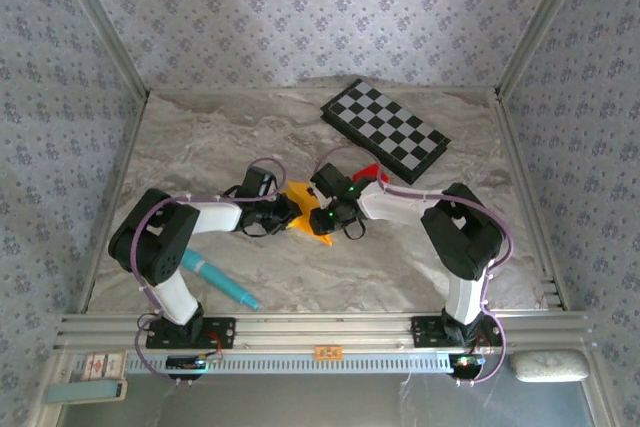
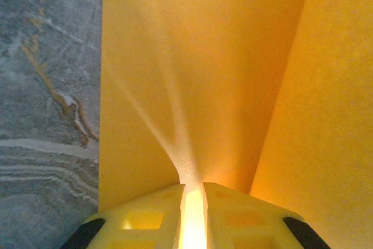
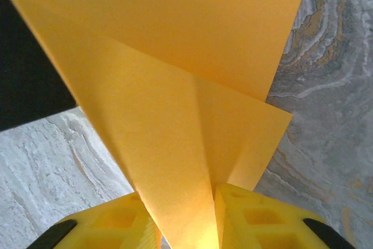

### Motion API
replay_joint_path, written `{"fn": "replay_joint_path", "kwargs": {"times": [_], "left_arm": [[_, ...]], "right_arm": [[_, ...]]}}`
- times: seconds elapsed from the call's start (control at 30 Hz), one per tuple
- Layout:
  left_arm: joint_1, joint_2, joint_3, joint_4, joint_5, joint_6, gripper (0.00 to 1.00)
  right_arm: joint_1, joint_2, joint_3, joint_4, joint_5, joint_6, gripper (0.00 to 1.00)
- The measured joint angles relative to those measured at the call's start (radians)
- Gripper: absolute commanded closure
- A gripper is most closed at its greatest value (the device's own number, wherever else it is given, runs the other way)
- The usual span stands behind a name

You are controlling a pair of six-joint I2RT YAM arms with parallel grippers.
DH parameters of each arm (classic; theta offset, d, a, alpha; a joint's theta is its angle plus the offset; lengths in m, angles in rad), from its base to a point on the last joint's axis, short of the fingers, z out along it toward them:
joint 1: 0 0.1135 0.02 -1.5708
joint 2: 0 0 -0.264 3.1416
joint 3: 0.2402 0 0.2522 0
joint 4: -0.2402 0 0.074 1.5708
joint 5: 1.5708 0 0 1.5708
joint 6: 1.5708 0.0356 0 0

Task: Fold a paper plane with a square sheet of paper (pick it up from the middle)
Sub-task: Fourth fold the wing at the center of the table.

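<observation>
Checkerboard (image 1: pixel 385 131) far right, red block (image 1: pixel 366 171), teal marker (image 1: pixel 218 280) near left

Blue-grey floral-patterned walls (image 1: pixel 300 7), grey marbled tabletop (image 1: pixel 400 257), aluminium front rail (image 1: pixel 330 328)

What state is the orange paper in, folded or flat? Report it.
Folded. In the right wrist view, the orange paper shows overlapping layers with a sharp diagonal edge.

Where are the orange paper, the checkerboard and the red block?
paper (image 1: pixel 300 194): top view, its upper visible part.
checkerboard (image 1: pixel 385 130): top view, its middle.
red block (image 1: pixel 367 173): top view, its visible middle.
</observation>
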Motion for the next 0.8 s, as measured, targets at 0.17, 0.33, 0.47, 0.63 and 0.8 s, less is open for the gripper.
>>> {"fn": "replay_joint_path", "kwargs": {"times": [0.17,0.33,0.47,0.63,0.8], "left_arm": [[0.0,0.0,0.001,-0.002,0.0,0.0,0.84],[0.0,0.001,0.001,-0.002,0.0,0.0,0.84],[0.0,0.001,0.001,-0.002,0.0,0.0,0.84],[0.0,0.001,0.001,-0.002,0.0,0.0,0.84],[0.0,0.002,0.003,-0.003,0.0,0.0,0.84]], "right_arm": [[0.03,-0.003,0.025,-0.052,0.075,0.011,0.71],[0.053,-0.004,0.063,-0.081,0.13,0.024,0.78],[0.061,-0.003,0.072,-0.096,0.15,0.034,0.82],[0.061,-0.003,0.072,-0.102,0.151,0.036,0.8],[0.061,0.009,0.072,-0.103,0.15,0.036,0.77]]}}
